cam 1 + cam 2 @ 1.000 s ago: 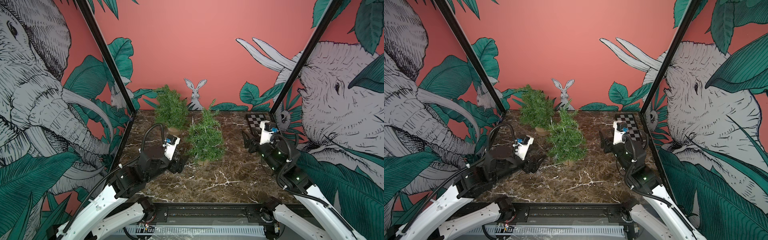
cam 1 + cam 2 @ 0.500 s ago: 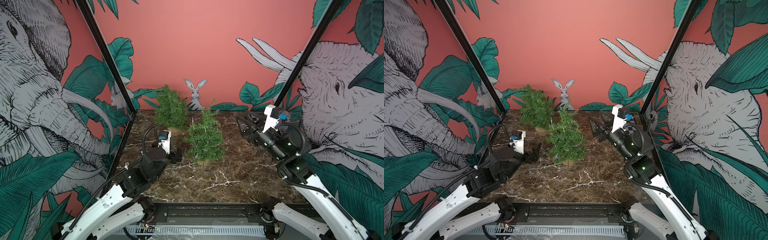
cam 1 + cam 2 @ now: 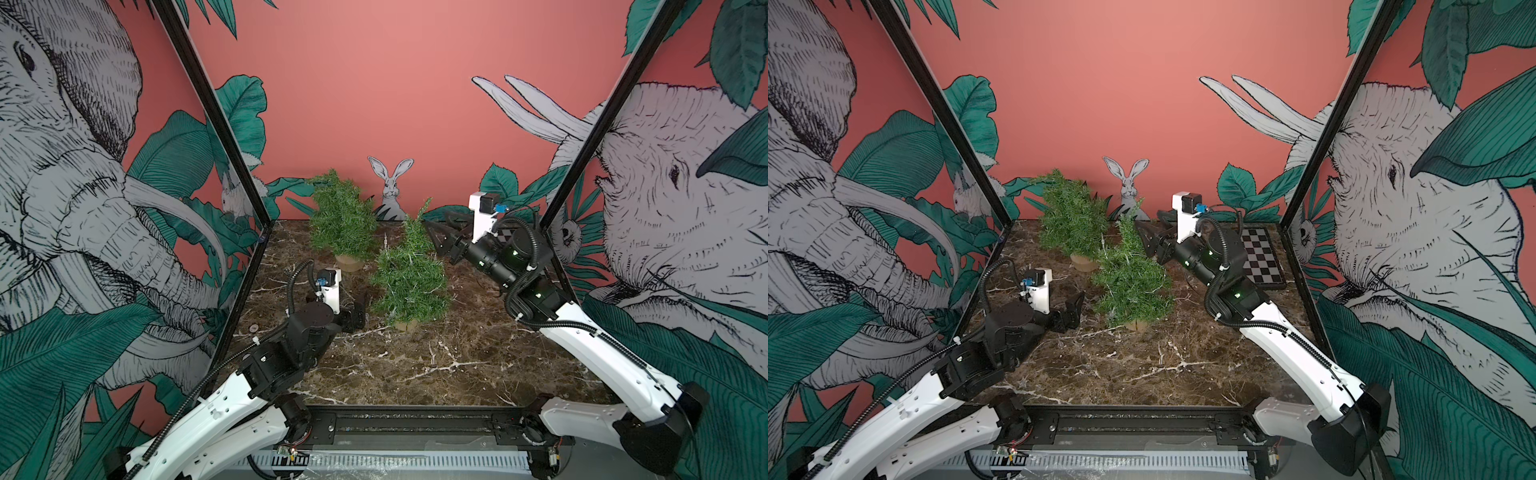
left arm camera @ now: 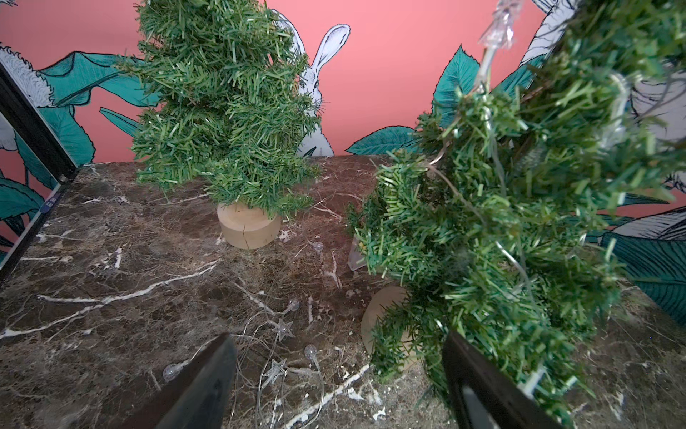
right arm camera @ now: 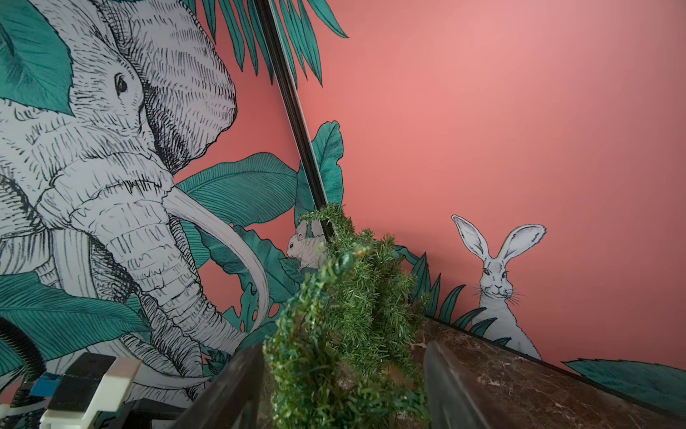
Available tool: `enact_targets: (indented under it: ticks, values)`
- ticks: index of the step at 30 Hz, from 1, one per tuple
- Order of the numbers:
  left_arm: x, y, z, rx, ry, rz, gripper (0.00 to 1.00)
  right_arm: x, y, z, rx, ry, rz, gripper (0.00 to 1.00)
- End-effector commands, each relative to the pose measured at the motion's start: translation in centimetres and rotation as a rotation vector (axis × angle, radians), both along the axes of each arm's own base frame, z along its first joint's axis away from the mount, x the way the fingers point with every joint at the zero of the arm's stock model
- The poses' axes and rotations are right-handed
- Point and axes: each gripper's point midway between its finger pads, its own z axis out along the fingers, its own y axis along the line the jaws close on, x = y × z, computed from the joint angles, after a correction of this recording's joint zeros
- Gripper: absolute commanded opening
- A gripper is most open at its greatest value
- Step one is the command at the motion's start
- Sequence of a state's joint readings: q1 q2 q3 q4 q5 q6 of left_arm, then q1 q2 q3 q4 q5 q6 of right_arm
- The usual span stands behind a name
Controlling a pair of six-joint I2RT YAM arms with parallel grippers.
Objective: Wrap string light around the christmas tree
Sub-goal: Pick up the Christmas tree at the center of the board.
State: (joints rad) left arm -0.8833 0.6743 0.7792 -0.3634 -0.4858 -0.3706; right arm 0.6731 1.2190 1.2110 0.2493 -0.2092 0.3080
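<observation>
The table [image 3: 415, 365] is brown stone with white lines. The walls [image 3: 374, 83] around it are pink, with drawn elephants [image 3: 62, 187] and a rabbit [image 3: 390, 187].

Two little green trees stand on the table. The far tree [image 3: 340, 224] stands at the back on a round wood foot [image 4: 248, 230]. The near tree [image 3: 409, 282] stands in the middle, a bit to the right of the far one. Its top leans to the right.

The string light [image 4: 282, 356] is thin wire with tiny clear stars and balls. Part of it hangs in the near tree's branches. Part of it lies loose on the table, just left of that tree's foot.

My left claw [image 4: 337, 336] is low over the table, left of the near tree. Its jaws are wide apart and hold nothing. The loose wire lies on the table below and between them.

My right claw [image 5: 343, 347] is up high on the right, by the near tree's top. Its jaws are apart too. The top branches sit between them, and there is a gap beside one jaw.

A black and white checker board [image 3: 1262, 257] lies flat in the far right corner.
</observation>
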Motion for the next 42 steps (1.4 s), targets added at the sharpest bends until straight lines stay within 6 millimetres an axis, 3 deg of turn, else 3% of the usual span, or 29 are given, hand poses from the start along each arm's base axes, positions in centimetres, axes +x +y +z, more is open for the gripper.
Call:
enact_targets:
  ticks: [1, 9, 11, 12, 16, 18, 20, 21, 22, 26, 32, 36, 37, 42]
  values:
    - [-0.2, 0.4, 0.4, -0.030, -0.005, 0.014, 0.89, -0.1, 1.1, 0.4, -0.048, -0.063, -0.007, 0.71]
    - [-0.7, 1.4, 0.4, -0.008, 0.032, 0.036, 0.89, 0.5, 4.3, -1.9, -0.145, -0.067, 0.013, 0.71]
    - [-1.1, 2.0, 0.2, -0.001, 0.050, 0.051, 0.89, 1.1, 5.2, -3.3, -0.202, -0.048, 0.008, 0.67]
    - [-1.2, 2.4, 0.0, -0.002, 0.056, 0.062, 0.89, 1.2, 5.5, -2.5, -0.213, -0.066, -0.001, 0.63]
    - [-1.7, 3.5, -0.3, -0.031, 0.056, 0.089, 0.89, 1.0, 6.1, -2.7, -0.272, -0.112, -0.037, 0.32]
    - [-2.0, 3.8, -0.1, -0.053, 0.048, 0.092, 0.89, 0.6, 6.0, -2.4, -0.263, -0.133, -0.036, 0.20]
    - [-2.0, 4.2, 0.2, -0.064, 0.037, 0.107, 0.89, 0.4, 5.7, -1.9, -0.246, -0.149, -0.048, 0.08]
    - [-2.1, 4.4, 0.4, -0.067, 0.031, 0.113, 0.89, 0.4, 5.5, -2.7, -0.250, -0.146, -0.056, 0.02]
    - [-2.1, 4.5, 0.6, -0.064, 0.027, 0.113, 0.88, 0.4, 5.2, -2.7, -0.244, -0.151, -0.070, 0.00]
    - [-1.9, 4.6, 1.2, -0.046, 0.007, 0.121, 0.88, 0.4, 4.0, -1.5, -0.232, -0.173, -0.123, 0.00]
    - [-1.2, 3.0, 2.1, -0.032, -0.013, 0.074, 0.88, 0.6, 1.3, 1.4, -0.225, -0.227, -0.255, 0.00]
    - [-0.5, 1.8, 2.2, 0.004, -0.008, 0.053, 0.88, 1.7, -0.9, 2.3, -0.241, -0.235, -0.399, 0.00]
    - [-0.3, 1.5, 2.2, 0.009, -0.007, 0.051, 0.88, 1.8, -1.6, 3.7, -0.232, -0.253, -0.440, 0.00]
    - [0.1, 0.5, 2.7, 0.004, -0.014, 0.025, 0.88, 3.3, -4.1, 5.8, -0.253, -0.261, -0.622, 0.00]
